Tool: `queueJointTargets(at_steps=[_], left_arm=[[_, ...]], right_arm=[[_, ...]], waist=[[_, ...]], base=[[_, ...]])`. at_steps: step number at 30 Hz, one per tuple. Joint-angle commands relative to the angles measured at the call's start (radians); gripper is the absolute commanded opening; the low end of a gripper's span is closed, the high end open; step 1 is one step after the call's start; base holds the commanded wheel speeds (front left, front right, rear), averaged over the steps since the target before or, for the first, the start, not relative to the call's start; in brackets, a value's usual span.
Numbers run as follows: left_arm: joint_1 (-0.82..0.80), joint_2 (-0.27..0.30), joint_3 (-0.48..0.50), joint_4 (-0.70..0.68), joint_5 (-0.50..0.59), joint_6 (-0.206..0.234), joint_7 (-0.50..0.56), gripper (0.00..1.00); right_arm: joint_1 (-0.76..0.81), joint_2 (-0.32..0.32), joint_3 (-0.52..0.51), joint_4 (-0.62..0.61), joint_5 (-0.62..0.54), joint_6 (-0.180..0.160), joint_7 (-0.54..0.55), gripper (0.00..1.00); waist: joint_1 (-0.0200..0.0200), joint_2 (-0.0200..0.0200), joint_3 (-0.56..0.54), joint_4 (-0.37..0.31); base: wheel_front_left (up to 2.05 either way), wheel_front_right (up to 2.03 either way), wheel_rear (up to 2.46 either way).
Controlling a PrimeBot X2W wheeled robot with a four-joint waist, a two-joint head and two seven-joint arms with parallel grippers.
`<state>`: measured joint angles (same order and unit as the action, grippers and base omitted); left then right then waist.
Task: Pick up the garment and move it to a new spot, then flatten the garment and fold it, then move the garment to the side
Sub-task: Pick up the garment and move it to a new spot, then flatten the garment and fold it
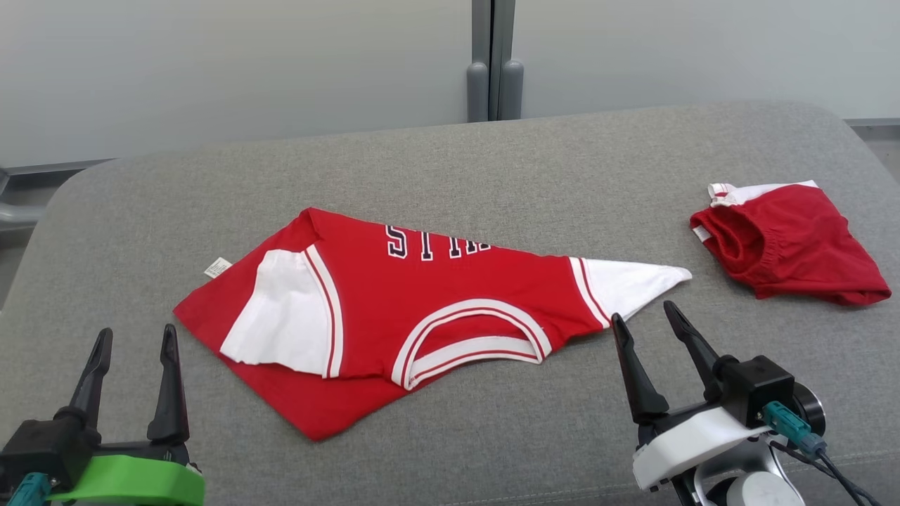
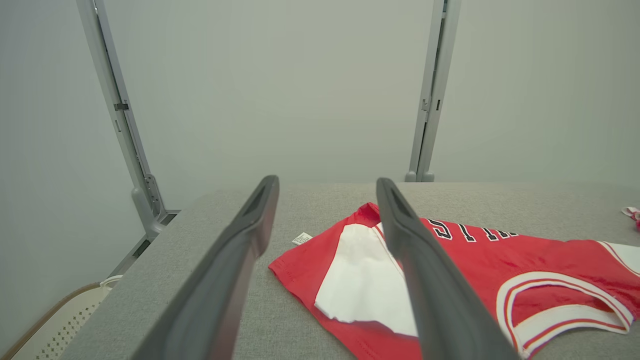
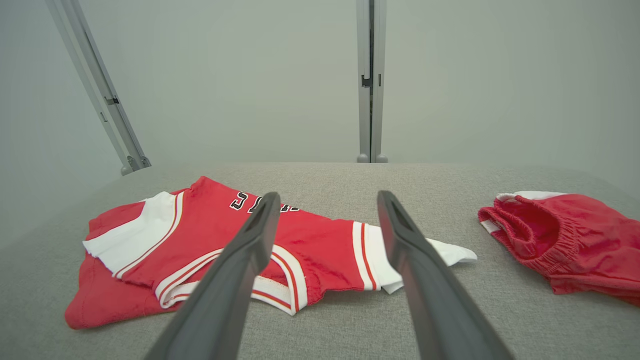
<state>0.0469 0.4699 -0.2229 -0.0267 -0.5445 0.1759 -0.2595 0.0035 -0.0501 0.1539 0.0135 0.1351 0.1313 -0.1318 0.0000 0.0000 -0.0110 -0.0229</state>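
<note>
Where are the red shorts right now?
In the head view, the red elastic-waist shorts lie at the far right of the grey padded table, apart from the red-and-white jersey at centre.

The left gripper, at the lower left of the frame, had two long black fingers that tapered to blunt points. Each rose from a chunky black block above a bright green shell, and a teal plug sat at the shell's outer corner. The right gripper, at the lower right, had the same dark fingers but a white shell. Behind it were a black box and a teal connector feeding thin dark cables. A pale round joint showed beneath. Seen close from the wrists, the fingers were matte charcoal, with a shallow groove near each tip.
</note>
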Motion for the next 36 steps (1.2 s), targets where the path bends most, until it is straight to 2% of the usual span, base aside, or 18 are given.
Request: queueJointTargets(at_steps=[1,10,16,26,27,29,36], left_arm=[[0.000,-0.004,0.002,0.002,0.003,-0.003,-0.005,1.00],[-0.020,-0.016,0.000,0.019,0.000,-0.018,-0.004,1.00],[-0.049,-0.024,-0.015,0.029,-0.003,-0.030,0.000,1.00],[-0.136,-0.074,-0.043,0.056,0.001,-0.061,-0.003,1.00],[-0.153,-0.091,-0.051,0.064,0.005,-0.071,-0.004,1.00],[-0.172,-0.107,-0.057,0.080,0.007,-0.084,-0.004,1.00],[-0.234,-0.180,-0.078,0.123,0.029,-0.140,-0.006,1.00]], right_arm=[[0.012,-0.003,0.000,-0.006,-0.004,-0.001,0.004,1.00],[0.015,-0.002,-0.002,-0.018,-0.006,-0.001,0.013,1.00],[-0.009,-0.015,0.028,-0.028,0.002,-0.001,0.046,1.00],[-0.154,-0.108,0.252,0.045,0.049,-0.001,0.122,1.00],[-0.193,-0.125,0.301,0.083,0.063,-0.001,0.131,1.00],[-0.237,-0.140,0.349,0.123,0.081,-0.001,0.136,1.00],[-0.404,-0.188,0.488,0.292,0.137,-0.001,0.216,1.00]], waist=[[0.0000,0.0000,0.000,0.000],[0.0000,0.0000,0.005,0.011],[0.0000,0.0000,0.018,0.060],[0.0000,0.0000,0.086,0.254],[0.0000,0.0000,0.101,0.295],[0.0000,0.0000,0.119,0.334],[0.0000,0.0000,0.181,0.442]], base=[[0.00,0.00,0.00],[0.00,0.00,0.00],[0.00,0.00,0.00],[0.00,0.00,0.00],[0.00,0.00,0.00],[0.00,0.00,0.00],[0.00,0.00,0.00]])
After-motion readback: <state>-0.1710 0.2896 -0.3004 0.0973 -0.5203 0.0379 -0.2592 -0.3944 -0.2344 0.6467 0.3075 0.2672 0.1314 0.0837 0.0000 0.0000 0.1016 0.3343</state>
